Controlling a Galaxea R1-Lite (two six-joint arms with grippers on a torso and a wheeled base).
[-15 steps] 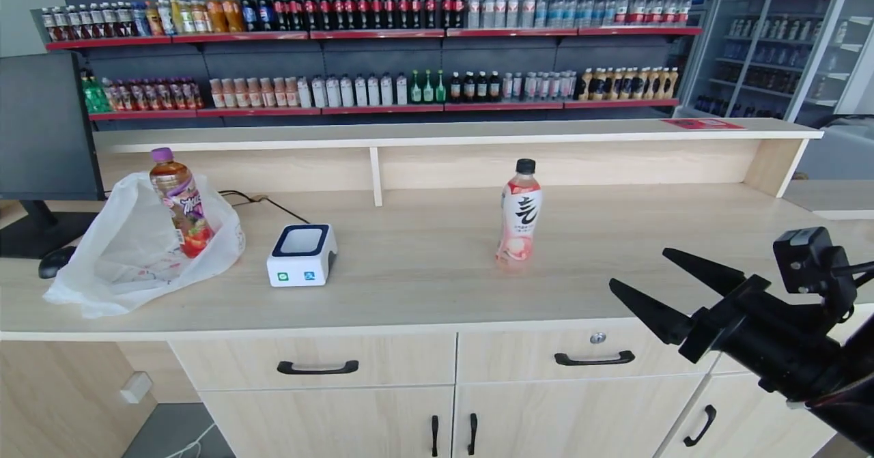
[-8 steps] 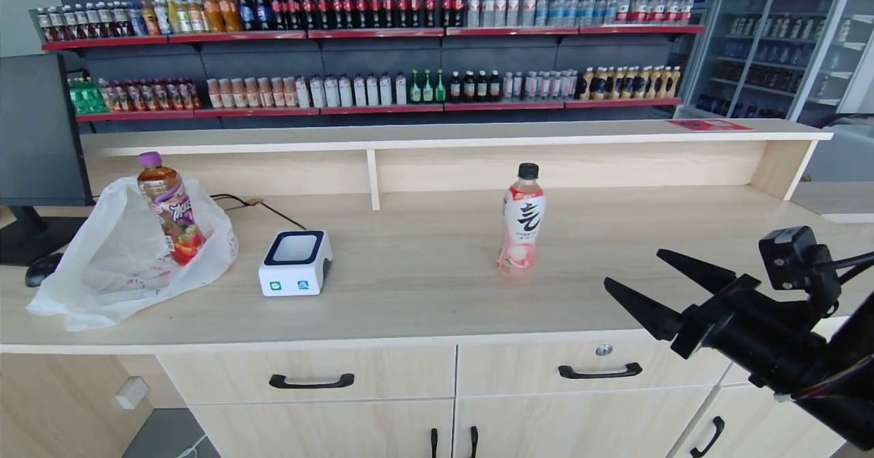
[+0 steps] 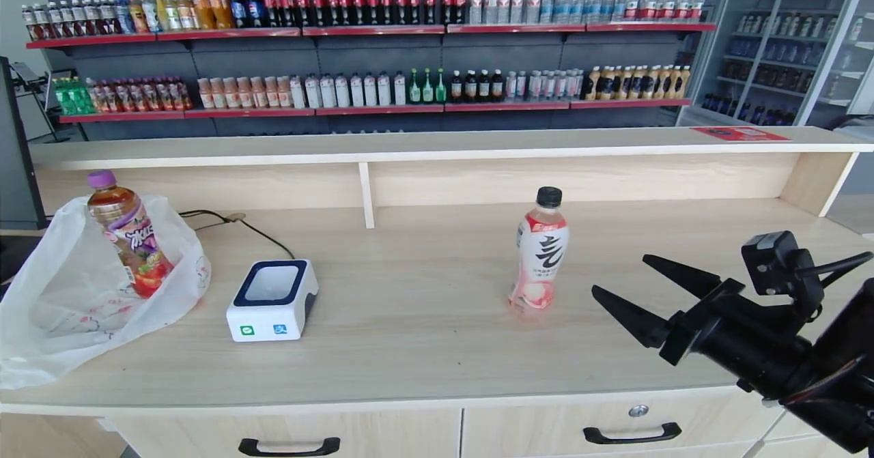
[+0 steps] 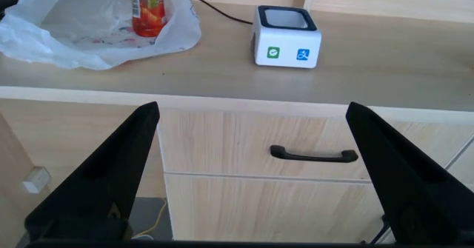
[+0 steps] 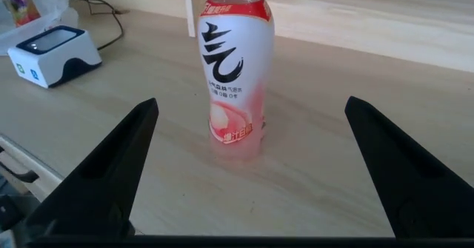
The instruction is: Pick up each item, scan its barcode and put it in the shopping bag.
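The black right jaws are hanging wide open and empty at the lower right of the head-view frame, tips pointing toward its centre. The left jaws are gaping just as wide with nothing in them, sitting lower and facing the pale drawer front with the black handle (image 4: 313, 155).

Up and left of the right jaws' tips in that frame, the pink-and-white plastic drink bottle with the black cap (image 3: 539, 256) is standing upright on the pale wooden desk (image 3: 423, 349), its long axis vertical. In the right wrist view it is lining up between the two open jaws but ahead of them, touching neither. The right arm is plainly the nearer one, so a level push forward would likely bring the jaws around the bottle's body.

Farther left, the white box scanner with the dark blue rim (image 3: 272, 301) is sitting on the desk. The thin white plastic shopping bag (image 3: 48, 321) is slumping at the left edge, holding a purple-capped brown tea bottle (image 3: 130, 246).
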